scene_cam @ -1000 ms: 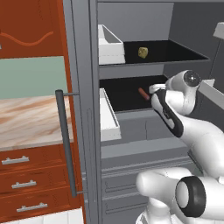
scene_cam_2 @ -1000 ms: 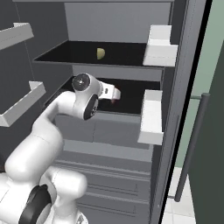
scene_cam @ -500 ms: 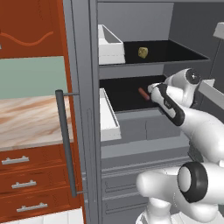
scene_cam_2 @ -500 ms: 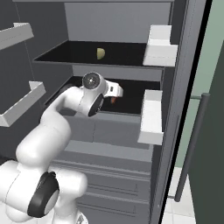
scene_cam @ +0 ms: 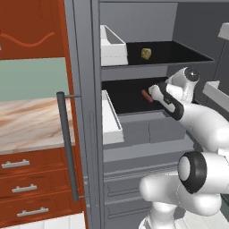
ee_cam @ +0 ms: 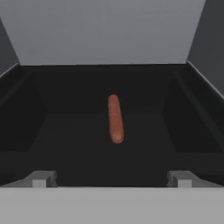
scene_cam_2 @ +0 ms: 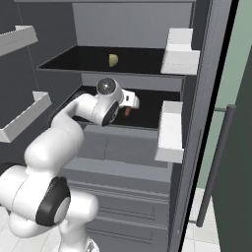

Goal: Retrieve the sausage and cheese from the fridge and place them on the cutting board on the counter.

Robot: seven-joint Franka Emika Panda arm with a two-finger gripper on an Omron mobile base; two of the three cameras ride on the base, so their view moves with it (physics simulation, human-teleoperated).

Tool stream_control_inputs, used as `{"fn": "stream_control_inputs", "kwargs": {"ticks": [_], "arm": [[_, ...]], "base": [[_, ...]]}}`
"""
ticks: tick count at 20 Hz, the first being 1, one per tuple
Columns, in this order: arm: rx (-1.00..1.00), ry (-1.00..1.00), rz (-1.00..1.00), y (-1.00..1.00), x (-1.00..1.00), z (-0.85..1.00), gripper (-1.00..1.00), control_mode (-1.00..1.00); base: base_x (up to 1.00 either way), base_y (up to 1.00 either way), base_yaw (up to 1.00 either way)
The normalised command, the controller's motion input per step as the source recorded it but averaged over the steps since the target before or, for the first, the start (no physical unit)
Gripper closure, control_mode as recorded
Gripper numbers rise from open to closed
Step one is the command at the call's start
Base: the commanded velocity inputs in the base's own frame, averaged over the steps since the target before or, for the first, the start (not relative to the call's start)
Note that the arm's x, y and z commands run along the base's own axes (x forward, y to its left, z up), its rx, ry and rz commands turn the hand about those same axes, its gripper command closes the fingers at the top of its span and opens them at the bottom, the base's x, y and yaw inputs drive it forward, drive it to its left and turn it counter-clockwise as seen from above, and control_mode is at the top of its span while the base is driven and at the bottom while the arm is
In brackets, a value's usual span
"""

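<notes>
The fridge point(scene_cam: 84, 112) stands open. A reddish-brown sausage point(scene_cam: 146, 95) point(scene_cam_2: 128, 112) point(ee_cam: 115, 118) lies lengthwise on its dark lower shelf. On the shelf above rests the yellowish cheese point(scene_cam: 146, 53) point(scene_cam_2: 113, 60). My gripper point(scene_cam: 154, 92) point(scene_cam_2: 133, 102) point(ee_cam: 111, 178) reaches into the lower shelf's front. It is open wide, with the sausage a short way beyond its fingertips point(ee_cam: 40, 178) and centred between them, untouched. The marbled counter point(scene_cam: 27, 120) runs left of the fridge. The cutting board is out of view.
White door bins point(scene_cam: 112, 44) point(scene_cam: 112, 120) point(scene_cam_2: 179, 49) point(scene_cam_2: 170, 130) flank the shelves, close to the arm's sides. Grey fridge drawers point(scene_cam: 147, 132) sit under the lower shelf. A long bar handle point(scene_cam: 66, 147) stands before the wooden drawers point(scene_cam: 24, 188).
The arm has stretched forward, carrying the gripper further into the lower shelf toward the sausage. The jaws have stayed open; sausage and cheese have not moved.
</notes>
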Motion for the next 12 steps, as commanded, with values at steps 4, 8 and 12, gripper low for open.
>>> {"fn": "stream_control_inputs", "kwargs": {"ticks": [4,8,12], "arm": [[0.00,0.00,0.00,0.00,0.12,-0.32,-1.00,-1.00],[0.00,0.00,0.00,0.00,0.16,-0.26,-1.00,-1.00],[0.05,0.04,0.00,-0.04,0.28,-0.14,-1.00,-1.00]], "base": [[0.00,0.00,0.00],[0.00,0.00,0.00],[0.00,0.00,0.00]]}}
